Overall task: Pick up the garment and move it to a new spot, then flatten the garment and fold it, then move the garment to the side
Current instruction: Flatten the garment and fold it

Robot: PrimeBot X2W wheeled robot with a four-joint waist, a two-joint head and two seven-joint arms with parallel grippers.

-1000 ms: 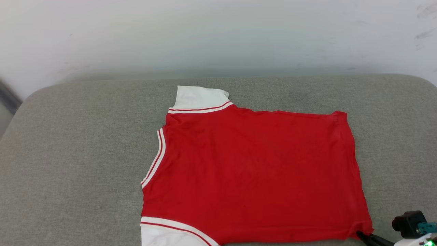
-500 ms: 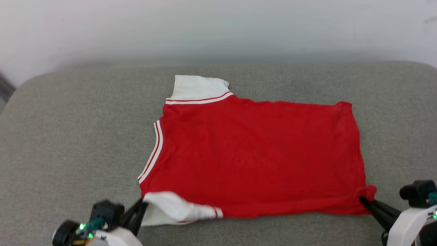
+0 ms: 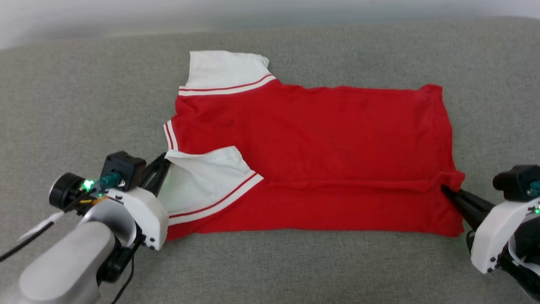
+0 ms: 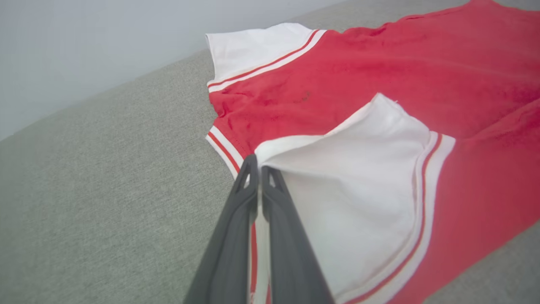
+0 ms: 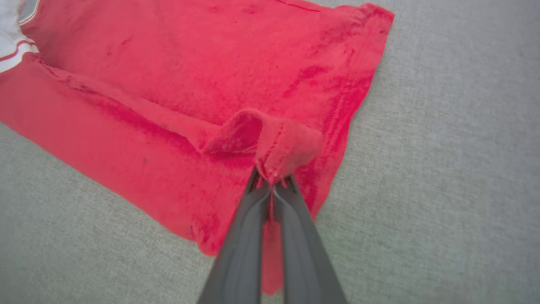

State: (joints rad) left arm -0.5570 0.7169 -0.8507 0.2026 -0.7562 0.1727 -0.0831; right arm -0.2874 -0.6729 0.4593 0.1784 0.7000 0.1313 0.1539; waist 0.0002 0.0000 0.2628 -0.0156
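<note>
One garment (image 3: 320, 139) on grey cushion (image 3: 63, 105), two white sleeves (image 3: 225, 67), left jaws pinching one sleeve, right jaws pinching hem (image 3: 453, 179)

Red jersey T-shirt with white short sleeves (image 3: 329, 135) lies flat across the middle of the grey woven-fabric cushion (image 3: 84, 84), collar end left, hem right. Far sleeve (image 3: 223, 67) sticks out at the far left. Near sleeve (image 3: 206, 177) is turned over onto the shirt body, near left. The near long edge is lapped over toward the far side. Left gripper (image 3: 163, 161) is at near left, fingers (image 4: 236, 219) pinched on the near sleeve's corner. Right gripper (image 3: 446, 192) is at near right, fingers (image 5: 295, 236) pinched on the near hem corner (image 3: 454, 179), which is raised over the body.
</note>
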